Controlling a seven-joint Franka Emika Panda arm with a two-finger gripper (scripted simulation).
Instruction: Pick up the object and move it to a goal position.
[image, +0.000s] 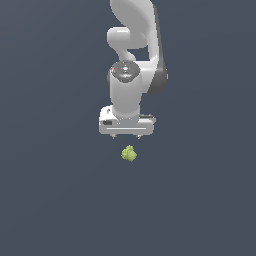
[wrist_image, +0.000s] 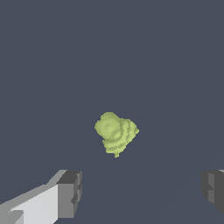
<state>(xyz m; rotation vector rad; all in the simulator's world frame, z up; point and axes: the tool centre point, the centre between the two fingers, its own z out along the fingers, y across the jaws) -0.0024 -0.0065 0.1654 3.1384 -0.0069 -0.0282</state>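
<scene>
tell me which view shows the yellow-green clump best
The wrist view: the yellow-green clump fills the middle of that picture, large enough to show its lumpy, ridged surface, framed by the open claw. In the exterior view the clump is only a tiny blob just below the claw.

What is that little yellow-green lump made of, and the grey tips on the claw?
The yellow-green lump looks matte and bumpy, like foam or a vegetable floret; being a simulator render, its material stays open. The gripper has dull grey fingertips, perhaps rubber or plastic pads, on a smooth white body that looks like painted plastic or metal.
</scene>
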